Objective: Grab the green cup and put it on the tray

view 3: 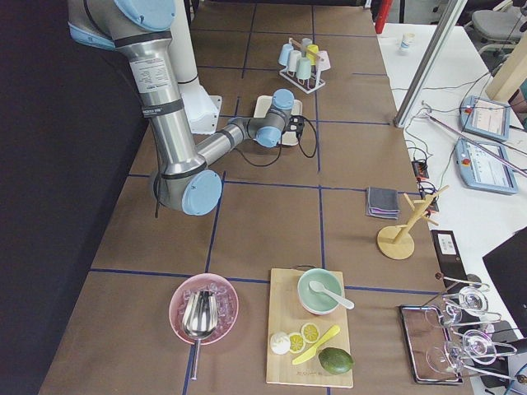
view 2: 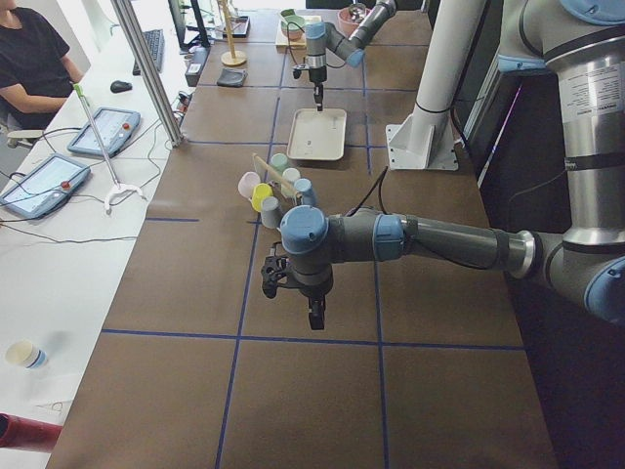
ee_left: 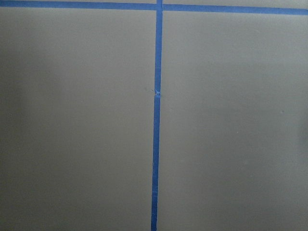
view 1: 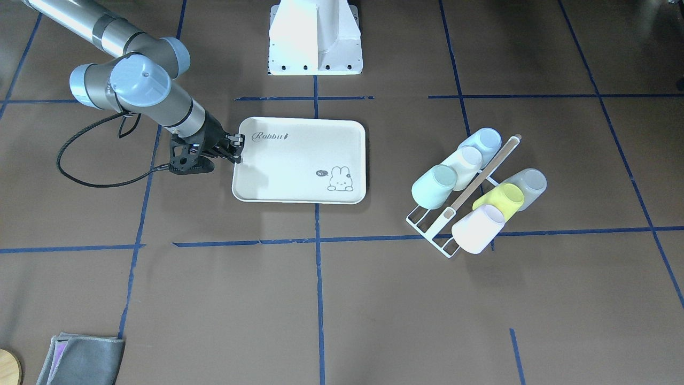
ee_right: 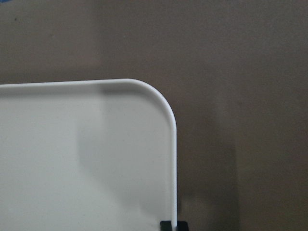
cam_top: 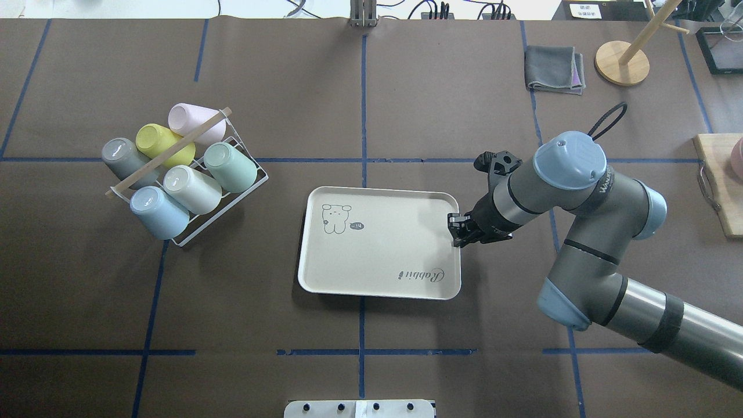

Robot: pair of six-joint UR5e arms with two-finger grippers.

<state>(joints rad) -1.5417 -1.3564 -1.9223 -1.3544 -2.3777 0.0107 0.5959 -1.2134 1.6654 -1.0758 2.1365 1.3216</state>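
The green cup (cam_top: 231,167) lies tilted in a white wire rack (cam_top: 191,232) at the table's left; it also shows in the front view (view 1: 434,186). The cream tray (cam_top: 377,255) with the "Rabbit" script lies at the table's middle and holds nothing. My right gripper (cam_top: 454,230) sits at the tray's right short edge. In the right wrist view its fingertips (ee_right: 166,225) straddle the tray's rim (ee_right: 171,144) and look closed on it. My left gripper (view 2: 312,318) shows only in the left side view, above bare table well away from the rack; I cannot tell its state.
The rack also holds a pale blue cup (cam_top: 158,211), a cream cup (cam_top: 191,188), a grey cup (cam_top: 122,155), a yellow cup (cam_top: 161,142) and a pink cup (cam_top: 194,121) under a wooden bar. A grey cloth (cam_top: 554,68) and a wooden stand (cam_top: 622,55) sit far right.
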